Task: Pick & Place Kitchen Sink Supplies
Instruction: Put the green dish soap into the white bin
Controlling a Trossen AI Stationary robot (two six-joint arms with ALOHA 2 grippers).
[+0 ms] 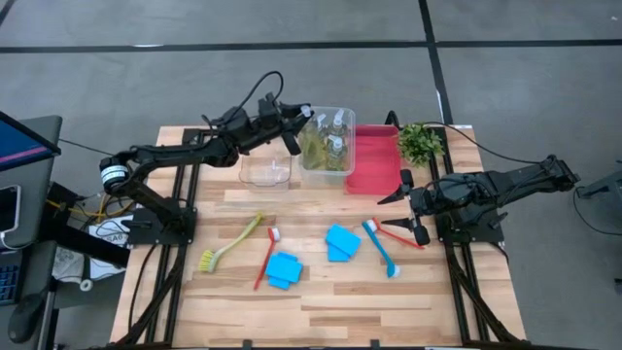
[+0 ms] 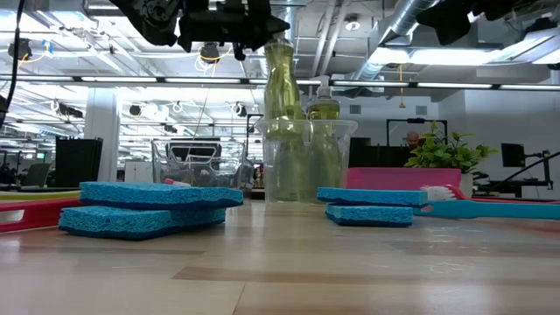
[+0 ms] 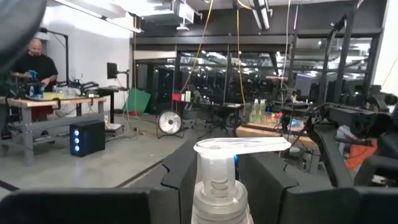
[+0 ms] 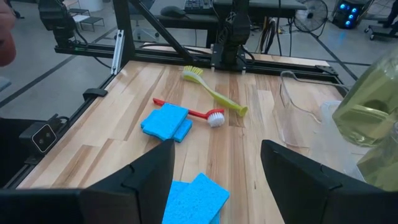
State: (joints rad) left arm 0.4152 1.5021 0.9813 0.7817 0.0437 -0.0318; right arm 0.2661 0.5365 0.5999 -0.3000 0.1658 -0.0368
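Observation:
My left gripper [image 1: 294, 136] reaches over the left rim of the clear bin [image 1: 328, 173] and is shut on a clear bottle of yellow-green liquid [image 2: 280, 96]. Other bottles [image 1: 335, 131] stand inside that bin. On the table lie a yellow-green brush [image 1: 231, 243], two red brushes [image 1: 264, 258] [image 1: 400, 234], a blue brush [image 1: 381, 249] and two piles of blue sponges [image 1: 284, 269] [image 1: 342, 241]. My right gripper [image 1: 400, 212] hovers open at the table's right side, above the blue and red brushes, touching nothing. My left gripper pinches the bottle's neck [image 3: 217, 199], just under the white pump head [image 3: 241, 146], between its two fingers [image 3: 180, 171]. The fingers come roughly level from the table's left. The bottle hangs upright; its lower part [image 2: 282, 166] shows below the bin's rim, behind the clear wall.
A small clear bin [image 1: 265, 171] sits left of the big one, a red bin [image 1: 375, 163] right of it, and a leafy plant [image 1: 421, 143] at the far right. Bare wood lies along the near edge [image 1: 321, 316].

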